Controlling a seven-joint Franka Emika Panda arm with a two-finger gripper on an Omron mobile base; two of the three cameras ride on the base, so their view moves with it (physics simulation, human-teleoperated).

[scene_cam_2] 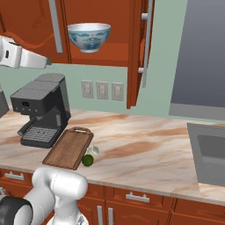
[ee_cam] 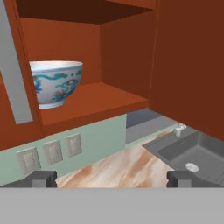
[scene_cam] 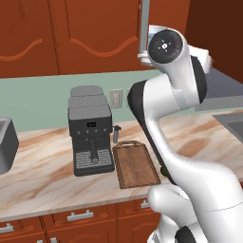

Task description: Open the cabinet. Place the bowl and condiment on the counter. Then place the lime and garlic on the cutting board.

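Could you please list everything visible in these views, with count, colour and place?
cabinet: one, reddish-brown, on the wall, right door open.
bowl: one, white with blue pattern, on the cabinet shelf.
coffee machine: one, black, on the counter, left of the board.
cutting board: one, dark brown, on the counter.
lime: one, dark green, on the counter at the board's near right corner.
garlic: one, whitish, beside the lime.
counter: one, beige marbled.
sink: one, grey, right end of the counter.
outlets: three, beige, on the wall.
fingers: two, dark, spread wide, empty.
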